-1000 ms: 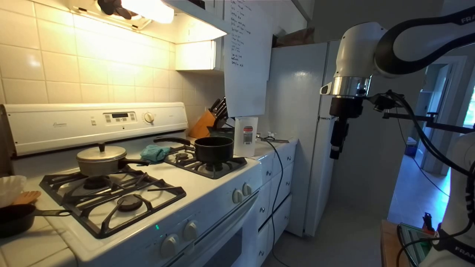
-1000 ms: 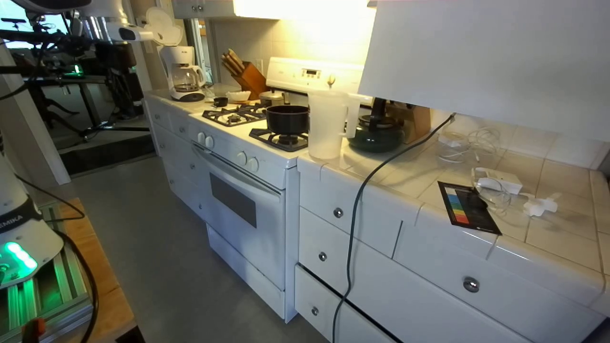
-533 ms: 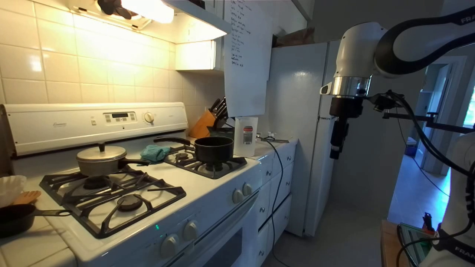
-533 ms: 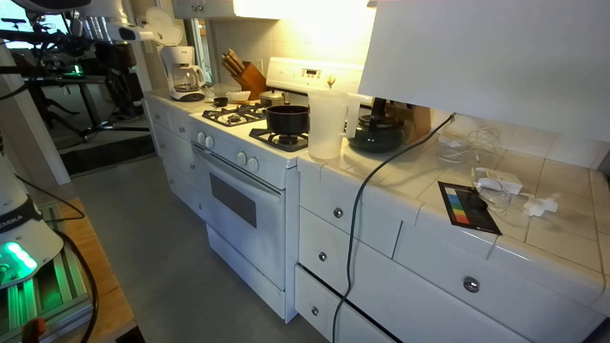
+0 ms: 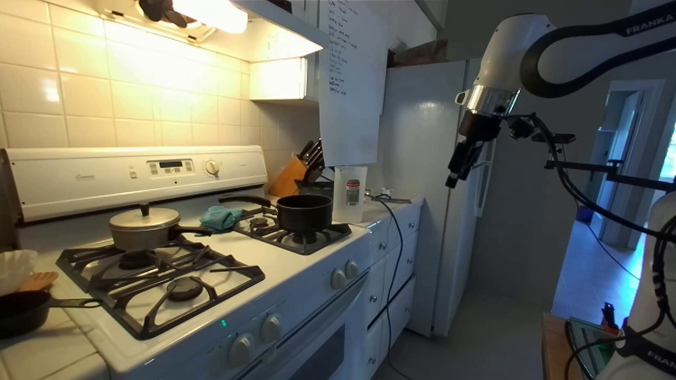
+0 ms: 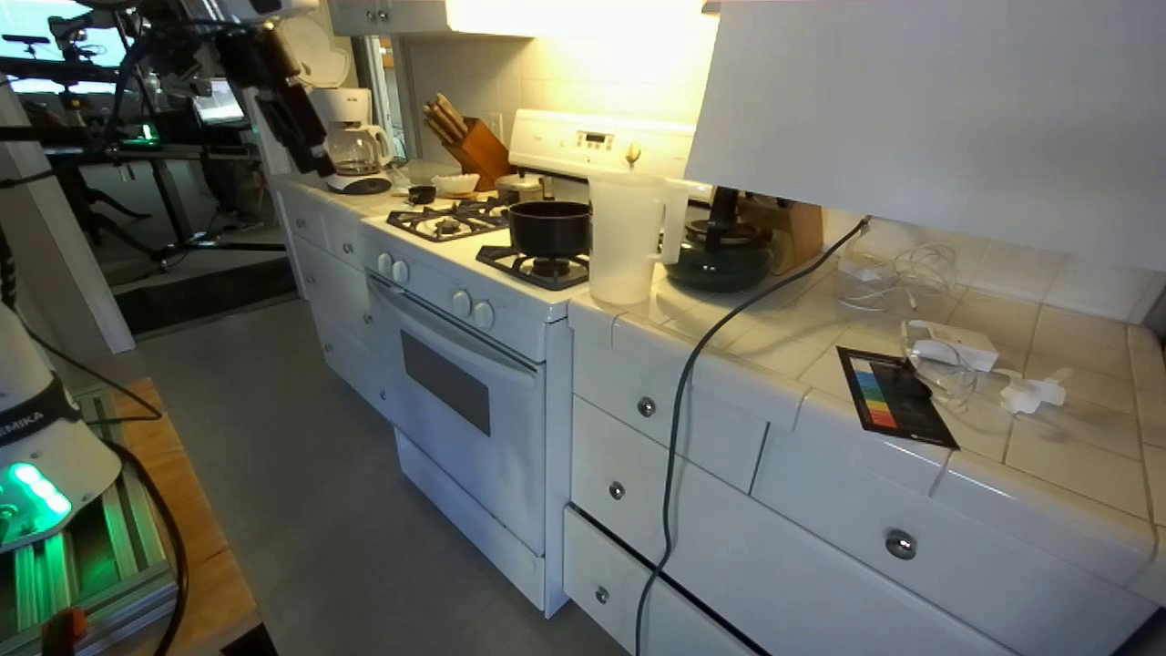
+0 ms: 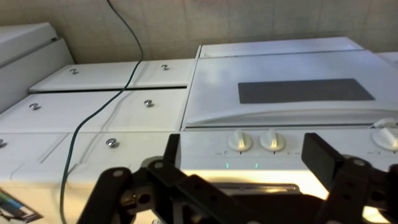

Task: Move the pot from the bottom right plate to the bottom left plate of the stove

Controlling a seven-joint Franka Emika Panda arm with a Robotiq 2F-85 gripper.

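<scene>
The black pot (image 5: 304,214) stands upright on the bottom right plate (image 5: 306,240) in both exterior views (image 6: 549,230), its handle pointing to the stove's back. The bottom left plate (image 5: 185,289) has nothing on it; it also shows in an exterior view (image 6: 446,226). My gripper (image 5: 452,181) is in the air in front of the stove, apart from the pot, tilted with fingertips toward the stove. In the wrist view, which stands upside down, its fingers (image 7: 245,152) are wide apart with nothing between them. The right grate's front edge (image 7: 255,187) shows there; whether the pot shows behind the gripper's dark parts I cannot tell.
A silver lidded pot (image 5: 143,229) sits on the back left burner. A white jug (image 6: 629,237) stands close beside the black pot. A teal cloth (image 5: 221,217) lies between the grates. A shallow dark pan (image 5: 24,311) is left of the stove. A cable (image 6: 683,392) hangs over the counter.
My gripper has tilted from pointing straight down to pointing toward the stove, and its fingertips have risen and come closer to it. The pot has not moved.
</scene>
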